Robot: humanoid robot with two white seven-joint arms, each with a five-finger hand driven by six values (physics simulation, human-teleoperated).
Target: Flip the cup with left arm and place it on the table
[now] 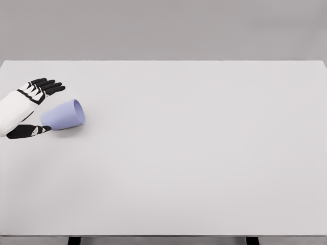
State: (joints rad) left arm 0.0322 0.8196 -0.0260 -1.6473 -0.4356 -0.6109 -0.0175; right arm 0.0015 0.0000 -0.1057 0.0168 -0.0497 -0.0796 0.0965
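Table [194,168] bears tipped cup [64,114] beside left robot hand [31,107].

— What carries everything here?
— A wide white table [204,153], its dark legs just showing at the bottom edge.
— And what lies on it?
— One pale blue cup [63,115] — on its side near the left edge, mouth facing right.

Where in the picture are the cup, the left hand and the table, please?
cup [62,115]: head view, on its lavender side wall as it lies tipped over.
left hand [31,104]: head view, on the palm between the spread fingers and the thumb.
table [204,153]: head view, on the bare white top.
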